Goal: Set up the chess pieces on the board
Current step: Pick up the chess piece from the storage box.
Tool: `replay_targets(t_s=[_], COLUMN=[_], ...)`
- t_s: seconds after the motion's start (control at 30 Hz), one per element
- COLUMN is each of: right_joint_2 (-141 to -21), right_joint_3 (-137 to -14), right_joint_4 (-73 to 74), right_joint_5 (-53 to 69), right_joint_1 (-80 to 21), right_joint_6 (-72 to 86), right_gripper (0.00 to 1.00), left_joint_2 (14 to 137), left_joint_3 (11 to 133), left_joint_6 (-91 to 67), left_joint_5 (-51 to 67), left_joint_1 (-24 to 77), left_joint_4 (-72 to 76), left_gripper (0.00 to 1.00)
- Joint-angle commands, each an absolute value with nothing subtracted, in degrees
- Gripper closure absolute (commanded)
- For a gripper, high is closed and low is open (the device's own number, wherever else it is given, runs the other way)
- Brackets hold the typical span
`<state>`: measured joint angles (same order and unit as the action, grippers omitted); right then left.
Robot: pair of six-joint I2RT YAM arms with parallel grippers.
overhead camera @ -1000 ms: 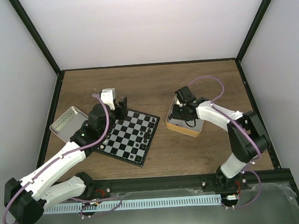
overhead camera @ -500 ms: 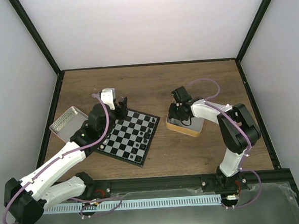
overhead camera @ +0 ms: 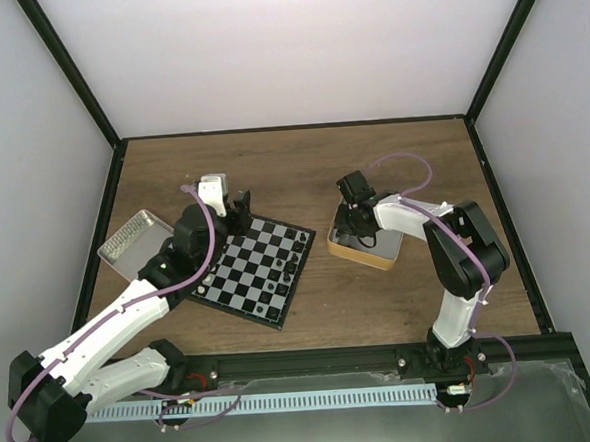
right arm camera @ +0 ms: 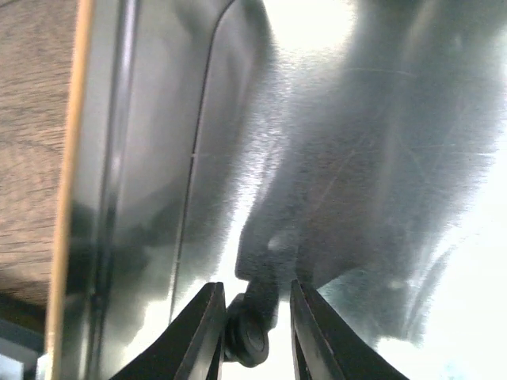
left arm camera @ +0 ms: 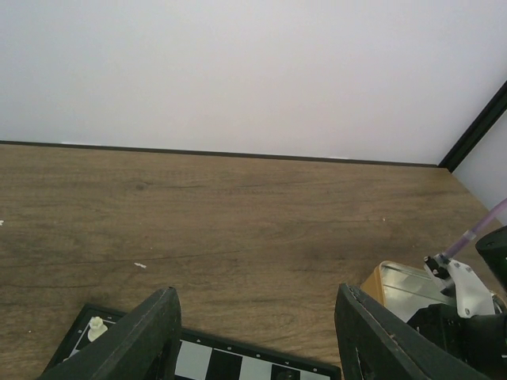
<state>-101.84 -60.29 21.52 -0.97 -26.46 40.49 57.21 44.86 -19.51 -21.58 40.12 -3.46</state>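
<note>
Left arm reaches out from the bench's near-left corner, left gripper (left arm camera: 255, 336) part open; right arm bent sharply, right gripper (right arm camera: 253, 317) around 1 black chess piece (right arm camera: 247, 340).

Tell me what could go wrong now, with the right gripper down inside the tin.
The black piece lies loose between the very tips of the right gripper, so it may slip or twist when lifted out of the tin. The fingers are low by the tin's side wall; they could catch it and drag the tin. The open left gripper hangs over the board corner near a white piece and might knock it.
</note>
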Motion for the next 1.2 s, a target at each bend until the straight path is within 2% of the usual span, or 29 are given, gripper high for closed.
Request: replay_targets(t_s=[0.0,0.5,0.77,1.17], right_joint_2=[-102.38,-101.97,-106.21,-105.02], right_joint_3=[-63.22,-63.81,-67.01,-66.07], right_joint_4=[25.5,26.62,31.58,31.62], right_joint_5=[-6.84,-2.15,-8.48,-12.91], right_joint_1=[-26.54,-27.35,-28.91,-28.47], right_joint_6=[37.92,35.38,36.06,36.02], right_gripper=[0.75,0.64,0.64,0.69], left_joint_2=[57.32,57.45,57.4,57.14], left_joint_3=[44.25,44.13,44.21,44.15], left_joint_6=[-19.73,-19.91,-19.95,-19.95], left_joint_5=[-21.43,-21.18,-21.16,-21.27], left_joint_1=[39.9,39.9,39.85,39.89], left_joint_4=[-2.35,-2.12,-2.15,-2.35], left_gripper=[0.45,0.45,0.45,0.45])
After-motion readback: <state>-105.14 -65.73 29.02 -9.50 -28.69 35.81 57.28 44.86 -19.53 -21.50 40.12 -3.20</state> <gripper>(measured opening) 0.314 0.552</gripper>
